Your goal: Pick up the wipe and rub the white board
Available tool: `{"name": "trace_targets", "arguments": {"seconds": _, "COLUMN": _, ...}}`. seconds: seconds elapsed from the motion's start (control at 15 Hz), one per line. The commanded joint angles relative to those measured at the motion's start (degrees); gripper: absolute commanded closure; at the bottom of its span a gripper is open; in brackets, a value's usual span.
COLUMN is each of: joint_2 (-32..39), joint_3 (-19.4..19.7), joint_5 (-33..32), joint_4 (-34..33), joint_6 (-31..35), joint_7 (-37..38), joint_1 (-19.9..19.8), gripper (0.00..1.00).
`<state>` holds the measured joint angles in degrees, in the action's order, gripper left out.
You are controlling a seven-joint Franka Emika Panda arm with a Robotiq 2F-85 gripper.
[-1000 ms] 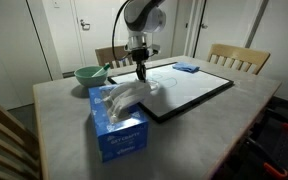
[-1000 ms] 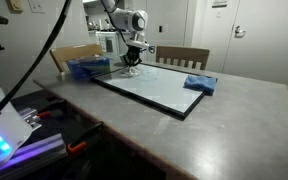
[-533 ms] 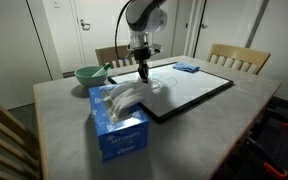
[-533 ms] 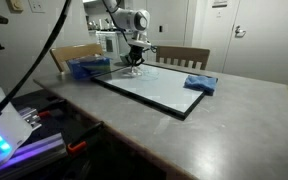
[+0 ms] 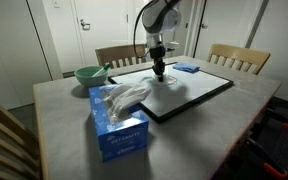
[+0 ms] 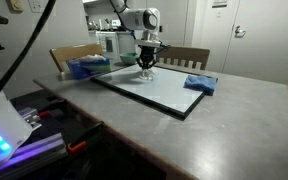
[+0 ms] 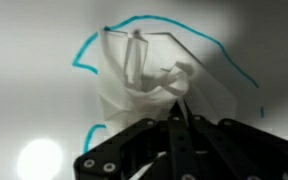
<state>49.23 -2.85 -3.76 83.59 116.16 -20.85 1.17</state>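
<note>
Sliding sideways since the earlier frames, the gripper (image 5: 158, 73) now stands further along the board (image 5: 199, 93), nearer the blue cloth (image 5: 187, 68). Nearest in an exterior view, a blue tissue box (image 5: 119, 128) sits on the table (image 5: 64, 110) just beside the board's near corner, with a tissue standing out of its top. On the board, the gripper points down at a slight tilt with its jaws fully closed, pinching the wipe (image 5: 160, 82), whose crumpled white bulk rests on the white surface. The wrist view shows the wipe bunched at the closed fingertips, over curved blue pen marks (image 7: 84, 55). Beyond, a green bowl (image 5: 87, 74) stands off the board, the cloth lies at the board's far end, and wooden chairs (image 5: 231, 57) stand behind.
</note>
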Motion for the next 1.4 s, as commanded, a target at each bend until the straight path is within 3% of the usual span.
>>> {"name": "trace_targets", "arguments": {"seconds": 0.0, "joint_2": 0.99, "joint_3": 2.96, "joint_5": -3.36, "joint_4": 7.63, "joint_6": 7.66, "joint_7": 5.25, "joint_1": -0.34, "gripper": 1.0}}
{"name": "trace_targets", "arguments": {"seconds": 0.2, "joint_2": 1.56, "joint_3": 3.16, "joint_5": -4.94, "joint_4": 7.43, "joint_6": 7.52, "joint_7": 7.28, "joint_1": 0.0, "gripper": 1.0}}
{"name": "trace_targets", "arguments": {"seconds": 0.93, "joint_2": 4.31, "joint_3": -9.35, "joint_5": 0.2, "joint_4": 2.43, "joint_6": 5.35, "joint_7": -6.78, "joint_1": 1.15, "gripper": 1.0}}
{"name": "trace_targets", "arguments": {"seconds": 1.33, "joint_2": 1.49, "joint_3": -6.82, "joint_5": -1.02, "joint_4": 6.28, "joint_6": 5.36, "joint_7": -3.55, "joint_1": 1.71, "gripper": 1.0}}
